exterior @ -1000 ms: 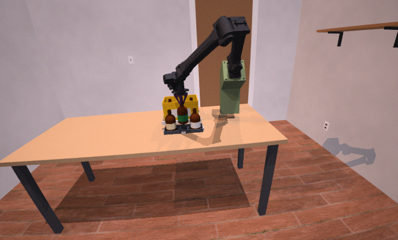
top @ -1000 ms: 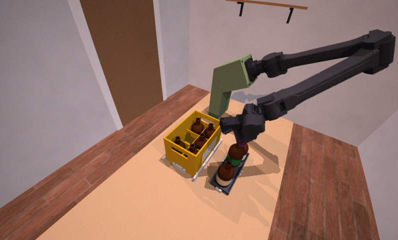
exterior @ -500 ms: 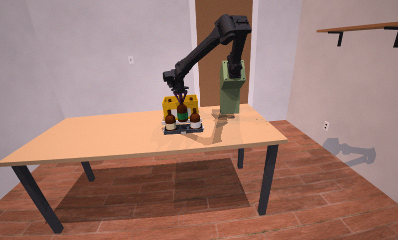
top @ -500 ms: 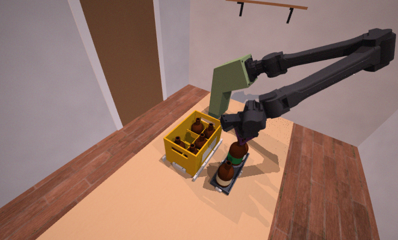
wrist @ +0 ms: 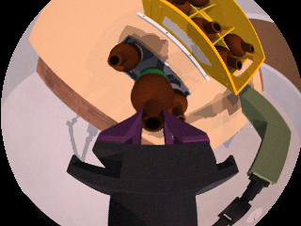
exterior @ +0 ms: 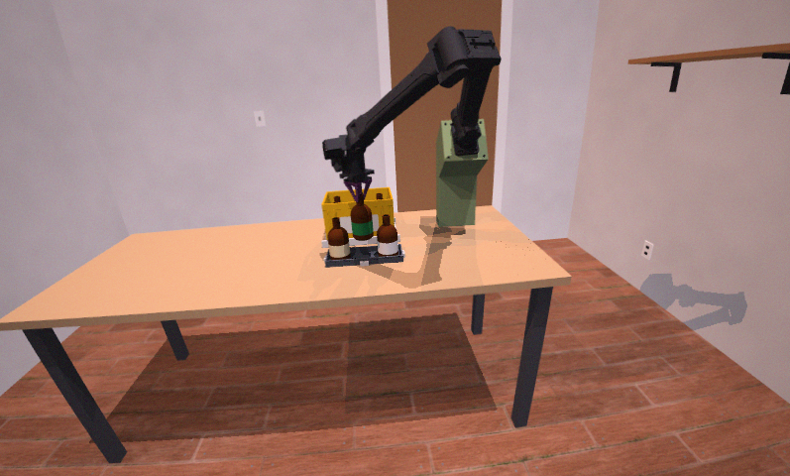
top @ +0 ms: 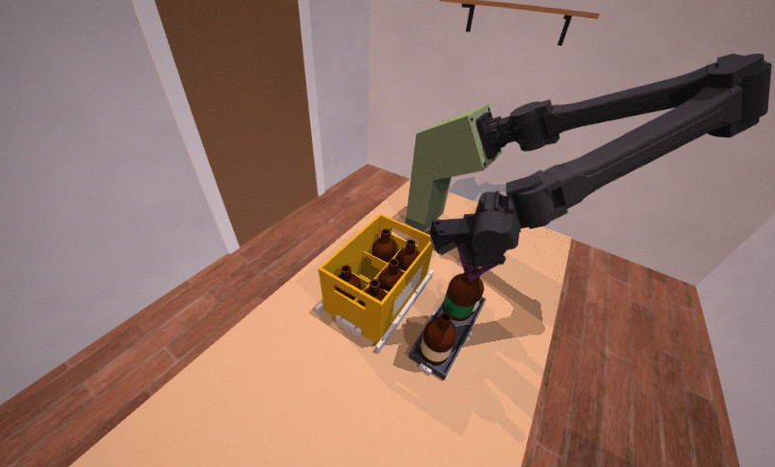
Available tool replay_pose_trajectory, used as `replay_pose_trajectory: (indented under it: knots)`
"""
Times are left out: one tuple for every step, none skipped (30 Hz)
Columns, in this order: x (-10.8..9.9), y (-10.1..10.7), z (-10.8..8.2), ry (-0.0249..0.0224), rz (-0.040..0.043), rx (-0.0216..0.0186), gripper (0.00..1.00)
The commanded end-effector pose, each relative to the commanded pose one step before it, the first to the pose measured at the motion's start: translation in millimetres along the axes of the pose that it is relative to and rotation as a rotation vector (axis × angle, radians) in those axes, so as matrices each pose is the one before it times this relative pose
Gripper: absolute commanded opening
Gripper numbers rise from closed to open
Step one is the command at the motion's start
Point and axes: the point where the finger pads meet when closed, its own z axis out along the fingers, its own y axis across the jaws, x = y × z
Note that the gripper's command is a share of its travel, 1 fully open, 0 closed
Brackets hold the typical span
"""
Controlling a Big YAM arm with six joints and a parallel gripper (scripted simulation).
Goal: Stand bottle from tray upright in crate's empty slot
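Your gripper [wrist: 152, 127]: fingers clamped on the green-banded bottle [top: 463, 296] neck, above the tray [top: 450, 365]. Your crate [top: 344, 298]: five bottles, beside tray on tabletop [top: 275, 381].

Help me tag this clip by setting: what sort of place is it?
Probably a plain domestic-style room: a wood plank floor, a brown door, a wall shelf, and one table carrying the arm's work.

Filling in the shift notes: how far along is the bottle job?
Done: the gripper is shut on the neck of the green-labelled bottle, which the exterior view shows raised above its two neighbours. In hand: lifting it off the tray. Left: carrying it to the yellow crate and standing it in the empty slot.
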Motion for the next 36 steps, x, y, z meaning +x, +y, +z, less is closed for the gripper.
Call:
replay_pose_trajectory:
  knots:
    - [-4.97,20.7,-17.24,-0.0242,-0.03971,-0.03654,0.0]
    - [0.01,0.04,-0.15,0.00005,-0.00006,-0.00007,0.0]
    - [-0.17,0.34,-0.11,-0.00053,-0.00183,-0.00107,0.0]
    - [0.79,0.21,0.88,0.00161,-0.00238,0.00103,0.0]
    - [0.93,-0.05,0.92,0.00207,-0.00093,0.00187,0.0]
    - [0.36,-0.05,0.32,0.00082,-0.00012,0.0008,0.0]
    - [-0.02,-0.03,-0.05,-0.00002,0.00022,0.00002,0.0]
    - [-0.02,0.02,-0.01,-0.00006,-0.00012,-0.00009,0.0]
    - [-0.14,0.26,0.0,-0.00046,-0.00147,-0.00083,0.0]
    - [-0.04,0.07,0.0,-0.00013,-0.0004,-0.00023,0.0]
    - [0.0,0.0,0.0,0.0,0.0,0.0,0.0]
    - [0.0,0.0,0.0,0.0,0.0,0.0,0.0]
    - [0.0,0.0,0.0,0.0,0.0,0.0,0.0]
    - [0.0,0.0,0.0,0.0,0.0,0.0,0.0]
    - [0.0,0.0,0.0,0.0,0.0,0.0,0.0]
    - [0.0,0.0,0.0,0.0,0.0,0.0,0.0]
    - [0.0,0.0,0.0,0.0,0.0,0.0,0.0]
    - [0.0,0.0,0.0,0.0,0.0,0.0,0.0]
    - [0.0,0.0,0.0,0.0,0.0,0.0,0.0]
    - [0.0,0.0,0.0,0.0,0.0,0.0,0.0]
    - [0.0,0.0,0.0,0.0,0.0,0.0,0.0]
    - [0.0,0.0,0.0,0.0,0.0,0.0,0.0]
    - [0.0,0.0,0.0,0.0,0.0,0.0,0.0]
    - [0.0,0.0,0.0,0.0,0.0,0.0,0.0]
    - [0.0,0.0,0.0,0.0,0.0,0.0,0.0]
    - [0.0,0.0,0.0,0.0,0.0,0.0,0.0]
    - [0.0,0.0,0.0,0.0,0.0,0.0,0.0]
    - [0.0,0.0,0.0,0.0,0.0,0.0,0.0]
    - [0.0,0.0,0.0,0.0,0.0,0.0,0.0]
    - [0.0,0.0,0.0,0.0,0.0,0.0,0.0]
    - [0.0,0.0,0.0,0.0,0.0,0.0,0.0]
    - [0.0,0.0,0.0,0.0,0.0,0.0,0.0]
    - [0.0,0.0,0.0,0.0,0.0,0.0,0.0]
    - [0.0,0.0,0.0,0.0,0.0,0.0,0.0]
    - [0.0,0.0,0.0,0.0,0.0,0.0,0.0]
    - [0.0,0.0,0.0,0.0,0.0,0.0,0.0]
